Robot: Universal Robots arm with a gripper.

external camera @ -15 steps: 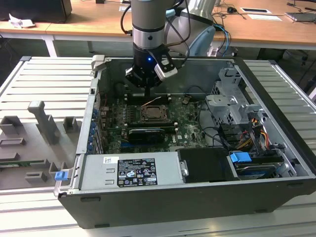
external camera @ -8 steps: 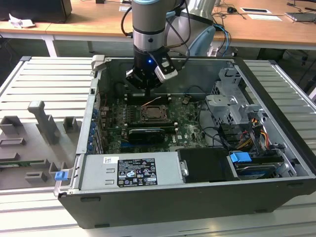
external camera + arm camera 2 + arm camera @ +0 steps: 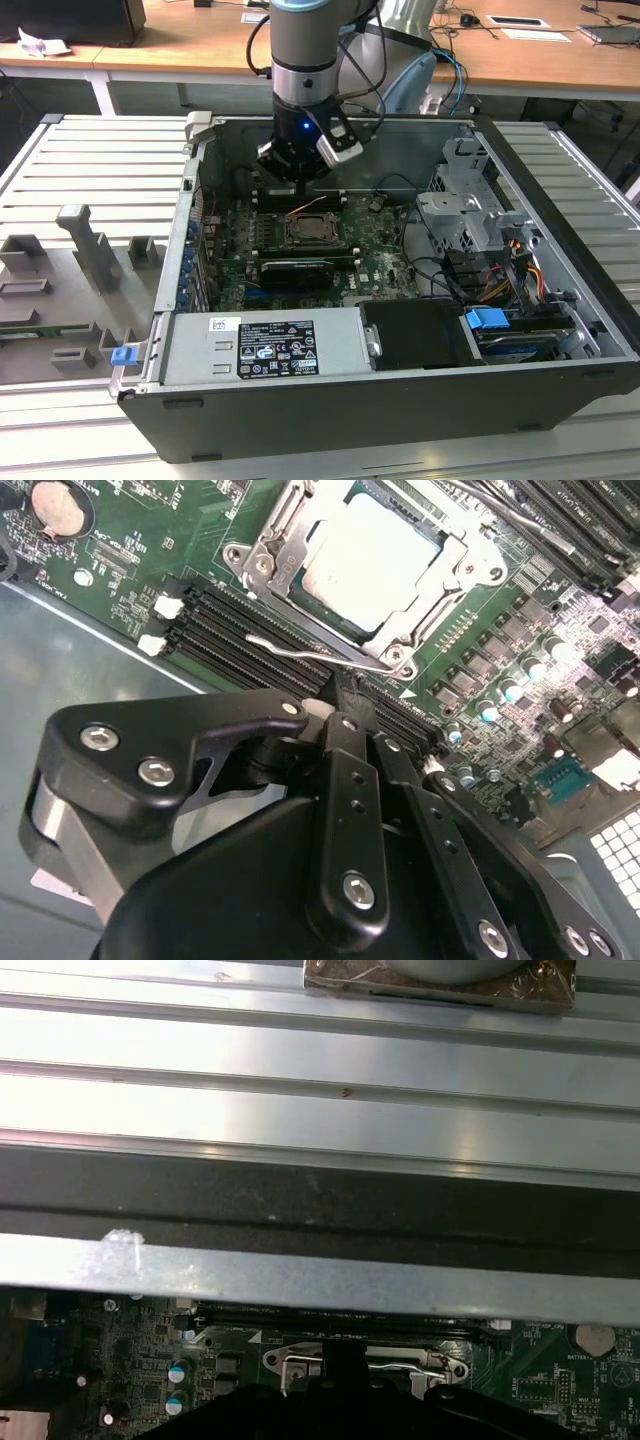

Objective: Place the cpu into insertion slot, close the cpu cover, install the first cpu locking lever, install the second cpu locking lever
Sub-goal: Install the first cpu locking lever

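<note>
The cpu [image 3: 372, 555] lies flat in the insertion slot [image 3: 405, 628] on the green motherboard, its pale silver top showing through the cut-out of the cpu cover [image 3: 272, 558], which lies down over it. One thin wire locking lever [image 3: 300, 650] runs along the socket's side closest to my fingertips. A second lever [image 3: 515, 518] runs along the far side. My gripper [image 3: 343, 695] is shut, its black fingers together right beside the near lever; I cannot tell whether they touch it. In the exterior view the gripper [image 3: 299, 186] hangs just behind the socket [image 3: 314, 232].
Long black memory slots [image 3: 255, 640] lie between the gripper and the socket. The open computer case has a steel wall [image 3: 320, 1270], a drive cage [image 3: 470, 215], cables [image 3: 520, 270] and a power supply [image 3: 265, 345]. A grey fixture tray [image 3: 80, 290] sits on the exterior view's left.
</note>
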